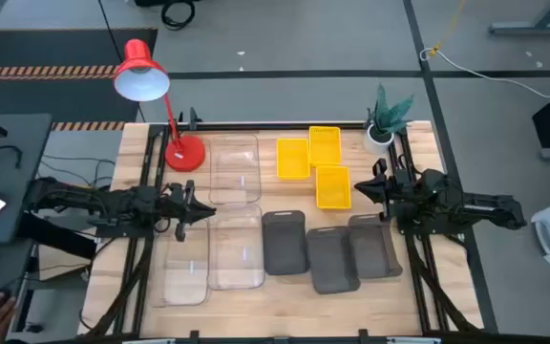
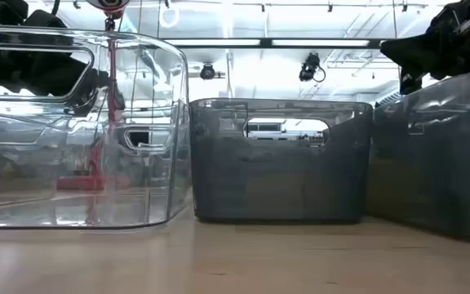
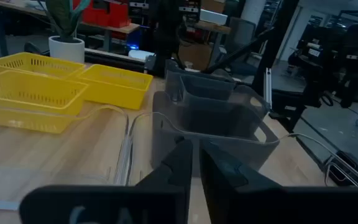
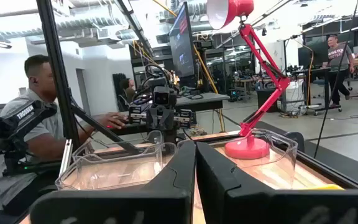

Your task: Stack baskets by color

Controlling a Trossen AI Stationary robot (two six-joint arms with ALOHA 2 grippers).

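Left gripper (image 1: 199,211), closed and empty, sits left-centre among the clear baskets (image 1: 235,247) – right gripper (image 1: 375,188), also closed and empty, is nearer the yellow baskets (image 1: 333,186) and grey baskets (image 1: 332,259) lower right.

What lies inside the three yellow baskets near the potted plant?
Nothing shows inside the yellow baskets: from above, only their mesh floors; the near walls hide their floors from the left wrist camera.

Three yellow baskets (image 1: 315,164), three grey baskets (image 1: 327,250), three clear baskets (image 1: 227,220) lie unstacked.
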